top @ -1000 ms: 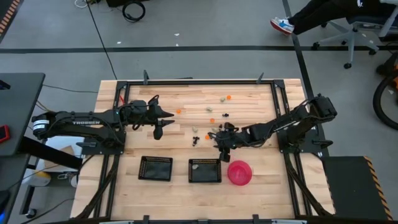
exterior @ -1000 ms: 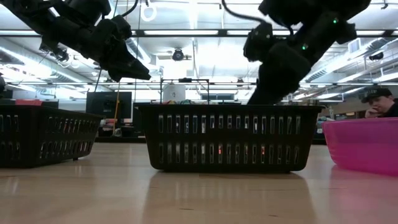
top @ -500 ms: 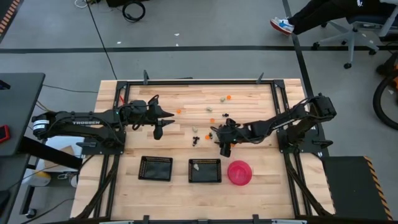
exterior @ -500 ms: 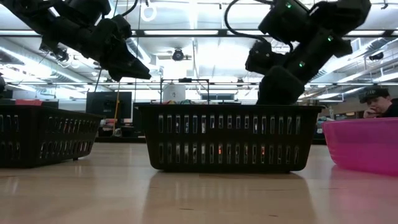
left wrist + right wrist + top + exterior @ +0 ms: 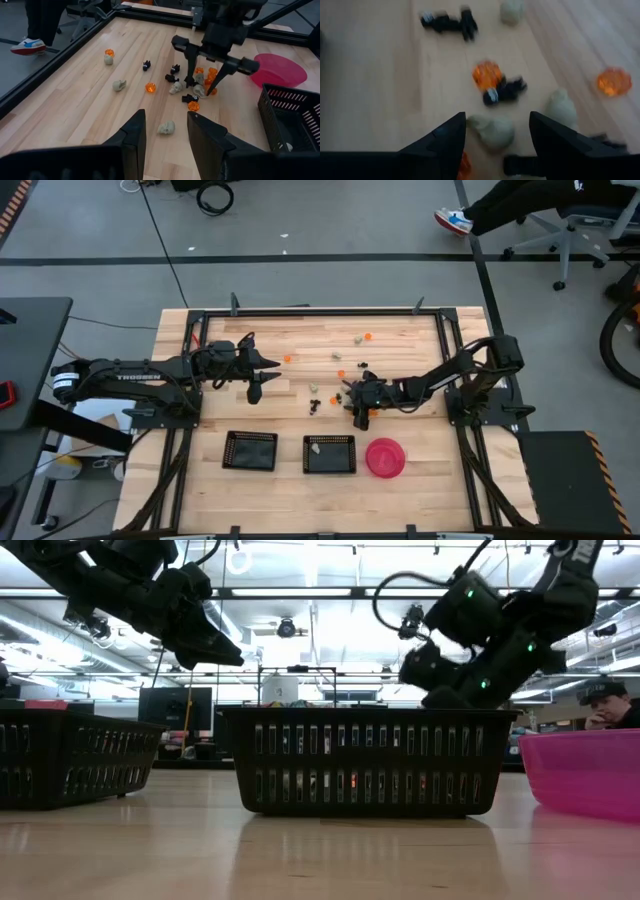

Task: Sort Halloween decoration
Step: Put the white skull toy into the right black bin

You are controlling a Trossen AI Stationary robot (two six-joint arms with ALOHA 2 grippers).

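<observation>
The Halloween decoration lies scattered on the wooden table's middle: orange [image 5: 287, 359], black [image 5: 315, 406] and pale [image 5: 338, 355] trinkets. My right gripper [image 5: 358, 408] is open and low over a cluster of them. Its fingers point down on a slant and stand on either side of a pale skull-like trinket [image 5: 492, 131], also seen from the left wrist as the pale trinket [image 5: 199, 91]. An orange piece [image 5: 487, 74] and a black piece [image 5: 506, 90] lie just beyond it. My left gripper [image 5: 262, 378] hangs open above the table's left part, holding nothing.
Two black mesh trays [image 5: 250, 450] [image 5: 329, 454] and a round pink bowl [image 5: 386, 457] stand along the near side. The middle tray holds a pale piece [image 5: 313, 446]. A black metal frame [image 5: 300, 311] borders the table. A seated person [image 5: 605, 705] shows beyond it.
My right gripper has come down toward the cluster of trinkets, moving a little toward the table's far edge, and now sits low over them.
</observation>
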